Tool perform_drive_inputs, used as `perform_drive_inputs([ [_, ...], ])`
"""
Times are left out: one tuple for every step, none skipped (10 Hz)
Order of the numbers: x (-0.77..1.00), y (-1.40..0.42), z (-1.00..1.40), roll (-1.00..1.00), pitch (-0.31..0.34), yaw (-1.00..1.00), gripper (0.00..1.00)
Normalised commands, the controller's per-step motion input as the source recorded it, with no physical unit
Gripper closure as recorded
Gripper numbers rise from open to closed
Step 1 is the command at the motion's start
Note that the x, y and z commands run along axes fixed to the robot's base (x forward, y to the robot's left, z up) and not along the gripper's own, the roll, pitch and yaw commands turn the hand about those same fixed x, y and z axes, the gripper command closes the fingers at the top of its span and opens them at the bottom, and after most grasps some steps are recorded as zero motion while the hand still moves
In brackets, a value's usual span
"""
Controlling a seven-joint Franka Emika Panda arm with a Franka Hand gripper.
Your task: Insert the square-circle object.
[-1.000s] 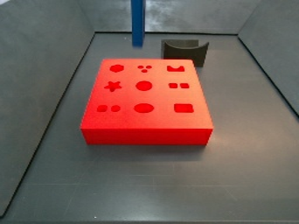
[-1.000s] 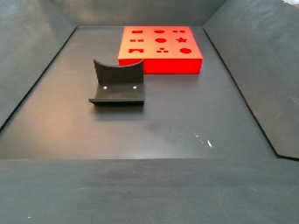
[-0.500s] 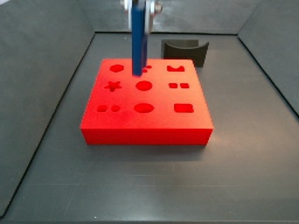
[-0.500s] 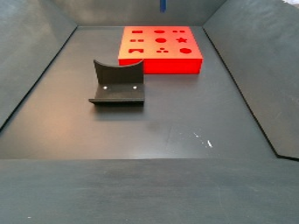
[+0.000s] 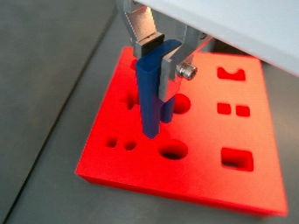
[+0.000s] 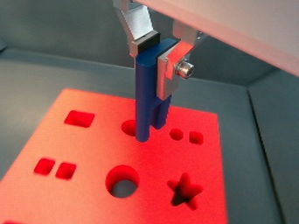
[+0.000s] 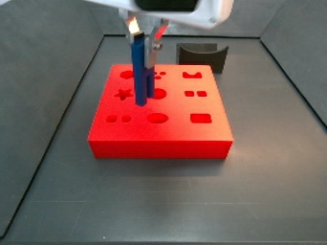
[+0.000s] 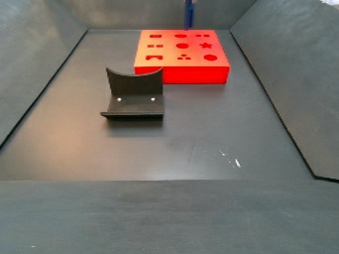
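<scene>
The square-circle object (image 7: 141, 75) is a slim dark-blue peg of two joined bars, held upright. My gripper (image 7: 144, 38) is shut on its upper end. The peg also shows in both wrist views (image 5: 155, 96) (image 6: 149, 92), its lower tip just above the red block (image 7: 160, 110) near the holes in the block's middle. In a side view only the peg's tip (image 8: 189, 14) shows at the frame's upper edge above the red block (image 8: 181, 56). The silver fingers (image 5: 140, 31) (image 6: 139, 26) clamp the peg on both sides.
The red block has several shaped holes: circles, a star, squares, small paired holes. A dark grey curved stand (image 7: 202, 55) (image 8: 133, 94) rests on the floor beside the block. Grey walls enclose the floor.
The gripper with the blue peg has come almost straight down toward the holes in the block's middle.
</scene>
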Motion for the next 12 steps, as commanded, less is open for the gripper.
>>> perform_drive_inputs([
  [-0.02,-0.02,-0.04,-0.14,-0.151,-0.95,1.00],
  [0.00,0.00,0.16,-0.04,-0.064,-0.99,1.00],
  [0.00,0.00,0.34,0.00,0.000,-1.00,1.00],
  [0.00,0.00,0.29,0.00,0.000,-1.00,1.00],
  [0.00,0.00,0.17,0.00,-0.031,-1.00,1.00],
  [0.00,0.00,0.06,-0.04,-0.060,-1.00,1.00],
  [0.00,0.00,0.05,-0.04,-0.064,-1.00,1.00],
  [0.00,0.00,0.03,-0.04,-0.064,-1.00,1.00],
  [0.00,-0.01,0.06,0.00,-0.021,-1.00,1.00],
  [-0.04,-0.03,0.09,0.11,0.006,-1.00,1.00],
  [-0.19,-0.11,0.00,0.24,0.106,-0.88,1.00],
  [-0.23,-0.15,0.00,0.28,0.147,-0.79,1.00],
])
